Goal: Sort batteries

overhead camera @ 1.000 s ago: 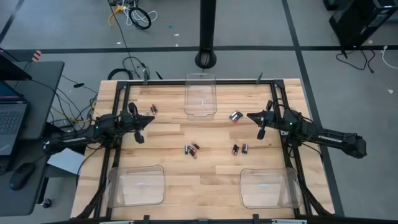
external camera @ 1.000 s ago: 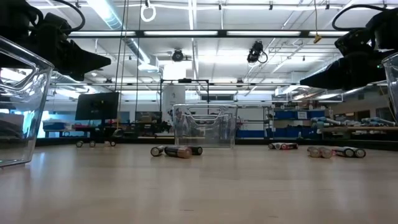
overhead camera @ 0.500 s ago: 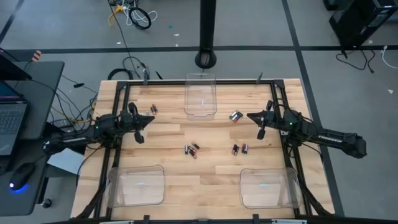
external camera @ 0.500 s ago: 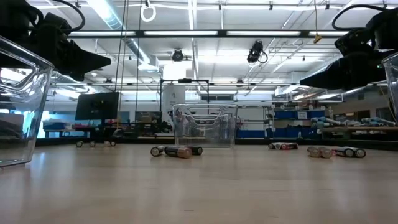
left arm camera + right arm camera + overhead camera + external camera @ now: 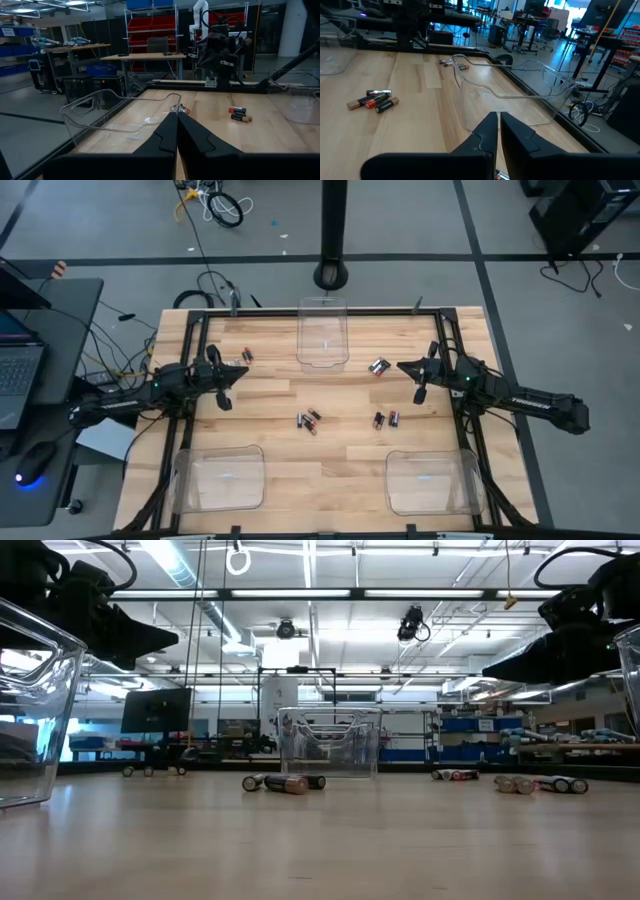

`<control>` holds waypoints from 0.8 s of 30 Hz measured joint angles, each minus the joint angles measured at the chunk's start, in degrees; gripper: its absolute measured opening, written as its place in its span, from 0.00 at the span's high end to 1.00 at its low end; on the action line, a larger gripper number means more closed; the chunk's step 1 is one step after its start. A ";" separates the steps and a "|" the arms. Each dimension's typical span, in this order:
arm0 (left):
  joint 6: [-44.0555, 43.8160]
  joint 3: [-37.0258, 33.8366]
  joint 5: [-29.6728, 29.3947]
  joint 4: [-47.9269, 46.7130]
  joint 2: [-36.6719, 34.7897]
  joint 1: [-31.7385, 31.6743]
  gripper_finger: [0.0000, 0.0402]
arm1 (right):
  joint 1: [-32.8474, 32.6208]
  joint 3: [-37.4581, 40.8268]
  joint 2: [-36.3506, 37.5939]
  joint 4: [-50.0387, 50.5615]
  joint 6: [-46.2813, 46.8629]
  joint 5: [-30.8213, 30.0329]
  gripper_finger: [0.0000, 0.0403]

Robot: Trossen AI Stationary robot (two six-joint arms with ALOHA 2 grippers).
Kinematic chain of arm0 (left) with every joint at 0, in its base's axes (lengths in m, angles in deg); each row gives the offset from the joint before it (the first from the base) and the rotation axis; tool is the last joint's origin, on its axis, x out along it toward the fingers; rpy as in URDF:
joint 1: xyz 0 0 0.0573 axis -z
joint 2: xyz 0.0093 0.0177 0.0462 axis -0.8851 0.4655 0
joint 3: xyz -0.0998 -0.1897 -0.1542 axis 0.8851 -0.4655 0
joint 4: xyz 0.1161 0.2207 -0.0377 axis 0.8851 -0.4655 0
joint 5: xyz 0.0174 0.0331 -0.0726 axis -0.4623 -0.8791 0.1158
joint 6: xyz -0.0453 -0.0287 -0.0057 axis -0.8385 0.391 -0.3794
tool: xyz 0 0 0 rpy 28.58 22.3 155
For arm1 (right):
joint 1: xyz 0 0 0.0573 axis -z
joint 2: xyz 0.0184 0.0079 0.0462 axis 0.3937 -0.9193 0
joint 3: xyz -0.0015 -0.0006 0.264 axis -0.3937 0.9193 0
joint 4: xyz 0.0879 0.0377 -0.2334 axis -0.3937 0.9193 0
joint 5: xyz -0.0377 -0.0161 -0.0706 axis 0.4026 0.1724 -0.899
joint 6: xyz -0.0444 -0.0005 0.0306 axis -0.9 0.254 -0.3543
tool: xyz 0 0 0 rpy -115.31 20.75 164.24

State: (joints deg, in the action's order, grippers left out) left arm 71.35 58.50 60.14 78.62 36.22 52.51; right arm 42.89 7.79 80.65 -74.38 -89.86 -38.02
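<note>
The batteries lie loose on the wooden surface (image 5: 330,455) in four small groups. A cluster of black and copper-ended cells (image 5: 308,420) lies near the middle, and a group of four lies to its right. Another small group (image 5: 379,366) lies just right of the far clear bin (image 5: 322,333), and another lies to that bin's left, near the left arm. None of the cells is inside a bin.

The far clear bin stands at the middle of the back edge. A second clear bin (image 5: 220,478) stands at the front left corner and a third clear bin (image 5: 430,480) at the front right corner.

The left pincer (image 5: 238,373) hangs above the surface on the left side, pointing toward the middle; in its wrist view its fingers (image 5: 167,135) are pressed together with nothing between them. The right pincer (image 5: 405,367) hangs above the surface on the right side, just beside the group next to the far bin, its fingers (image 5: 489,131) nearly together and holding nothing.

Beyond the surface, a laptop (image 5: 15,360) sits on a dark desk at the left.
</note>
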 joint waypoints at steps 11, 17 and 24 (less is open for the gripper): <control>0.00 0.01 0.00 0.01 0.00 -0.01 0.96 | 0.00 0.00 0.00 -10.39 -0.01 0.07 0.91; 0.00 0.01 0.00 -0.01 0.00 0.00 0.96 | 0.00 0.00 -0.04 -24.17 2.83 0.07 0.94; 0.00 -0.01 0.01 0.00 0.00 0.00 0.96 | -1.39 -5.25 -4.97 -17.53 6.49 1.01 0.98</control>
State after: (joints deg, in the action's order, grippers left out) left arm 71.35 58.49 60.15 78.62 36.22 52.51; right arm 41.50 2.53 75.68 -91.91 -83.37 -37.01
